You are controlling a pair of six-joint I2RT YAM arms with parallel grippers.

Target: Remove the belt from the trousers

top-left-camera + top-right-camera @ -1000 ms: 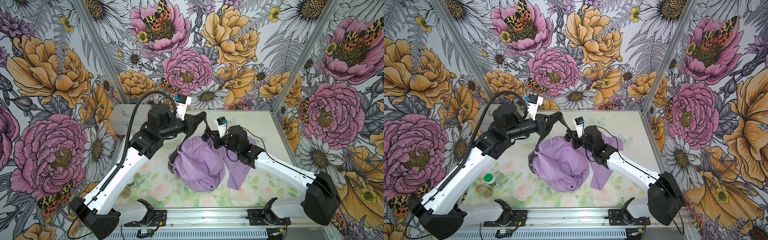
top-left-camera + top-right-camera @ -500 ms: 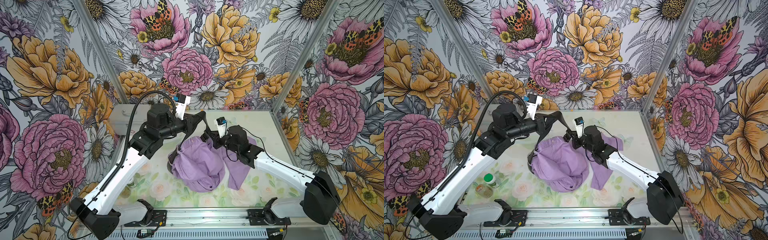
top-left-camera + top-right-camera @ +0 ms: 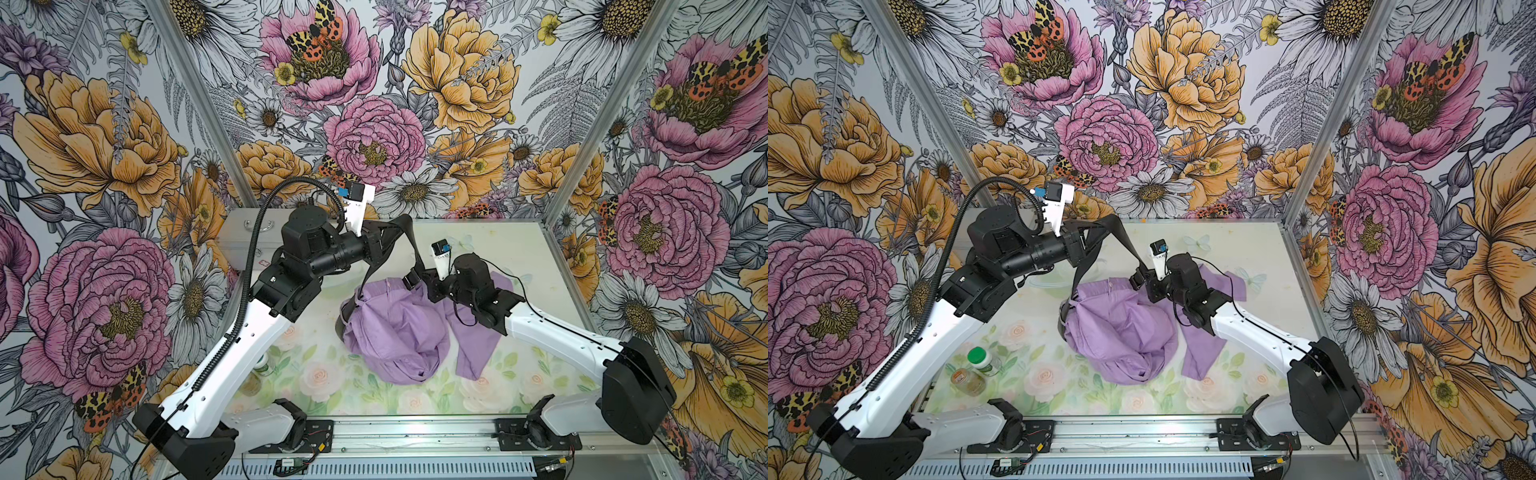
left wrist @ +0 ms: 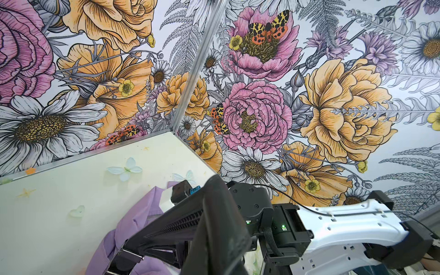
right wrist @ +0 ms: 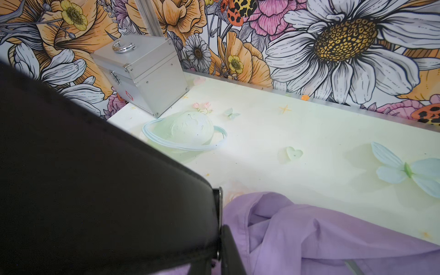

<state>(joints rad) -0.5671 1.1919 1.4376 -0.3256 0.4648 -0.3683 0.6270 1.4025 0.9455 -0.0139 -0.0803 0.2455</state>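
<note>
Since a second ago the right gripper (image 3: 415, 279) has edged in toward the strap and pressed its jaws together, and the trousers (image 3: 395, 332) have stayed in about the same place.

Going from the left, the left gripper (image 3: 388, 239) is pinched tight on the belt (image 3: 405, 226), holding it in a peak above the table (image 3: 478, 249). One strand drops to the trousers' left edge and curls round it, seemingly threaded there.

The other strand runs down to the right gripper. It looks clamped on the strap near the buckle (image 5: 218, 204), though the strap hides the jaws from that arm's own wrist camera.

With both grips on the belt, nothing pins the trousers down. Another pull may lift the whole garment, or the buckle may snag in the cloth.
</note>
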